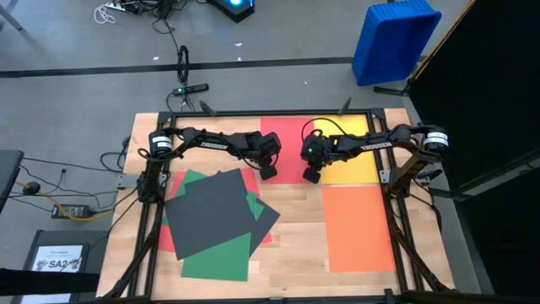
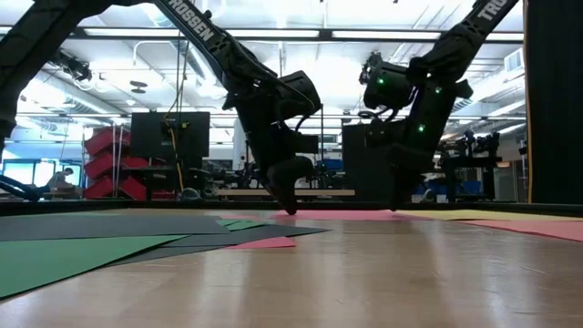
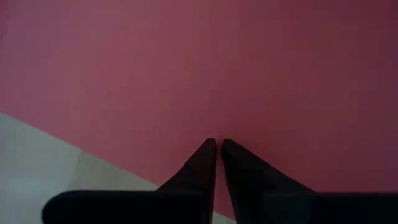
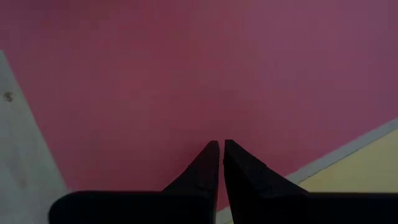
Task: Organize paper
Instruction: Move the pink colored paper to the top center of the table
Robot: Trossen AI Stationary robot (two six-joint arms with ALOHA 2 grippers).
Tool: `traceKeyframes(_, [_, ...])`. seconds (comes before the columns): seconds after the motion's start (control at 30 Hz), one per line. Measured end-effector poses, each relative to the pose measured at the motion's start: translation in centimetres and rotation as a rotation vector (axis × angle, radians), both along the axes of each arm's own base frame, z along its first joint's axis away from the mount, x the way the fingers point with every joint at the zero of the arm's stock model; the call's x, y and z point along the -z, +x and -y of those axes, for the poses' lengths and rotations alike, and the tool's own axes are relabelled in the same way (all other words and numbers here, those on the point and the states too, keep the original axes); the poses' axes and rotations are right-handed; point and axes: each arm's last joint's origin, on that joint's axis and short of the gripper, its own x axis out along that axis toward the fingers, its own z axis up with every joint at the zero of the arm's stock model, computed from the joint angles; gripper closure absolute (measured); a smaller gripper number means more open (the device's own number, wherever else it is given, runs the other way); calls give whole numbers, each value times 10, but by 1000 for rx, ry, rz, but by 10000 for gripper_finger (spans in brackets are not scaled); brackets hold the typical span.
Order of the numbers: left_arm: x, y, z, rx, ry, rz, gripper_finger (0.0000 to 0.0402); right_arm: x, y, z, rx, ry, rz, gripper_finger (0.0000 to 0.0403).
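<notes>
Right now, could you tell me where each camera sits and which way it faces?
High view: overhead, looking straight down at the table, both arms and the paper.
Low view: table height, looking level across; left gripper and right gripper hang over the paper.
Left wrist view: looks past its shut fingers at the red sheet.
Right wrist view: past its shut fingers, the same red sheet.

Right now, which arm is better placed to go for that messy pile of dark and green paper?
Probably the left. Its hand, shut over the red sheet, sits right beside the pile. The right hand is farther off, nearer the yellow sheet and orange sheet.
</notes>
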Motion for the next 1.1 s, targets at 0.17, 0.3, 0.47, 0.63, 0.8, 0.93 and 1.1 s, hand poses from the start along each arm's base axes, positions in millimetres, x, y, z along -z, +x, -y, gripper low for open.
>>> traceKeyframes(0.17, [0, 0, 1, 1, -4, 2, 385, 2, 1, 7, 12, -10, 14, 403])
traceKeyframes(0.3, [0, 0, 1, 1, -5, 4, 385, 10, 3, 12, 15, -10, 4, 403])
traceKeyframes(0.47, [0, 1, 1, 4, -5, 14, 385, 13, 4, 14, 20, -10, 0, 403])
traceKeyframes(0.63, [0, 1, 1, -2, 8, 11, 385, 12, 4, 14, 19, -10, 1, 403])
traceKeyframes(0.8, [1, 0, -1, -14, 24, 0, 385, 13, 3, 13, 16, 0, -4, 403])
traceKeyframes(0.93, [0, -1, -2, -22, 35, -7, 385, 13, 3, 13, 16, 2, -8, 403])
traceKeyframes(1.1, [0, -1, -3, -23, 38, -9, 385, 11, 2, 13, 15, 2, -5, 403])
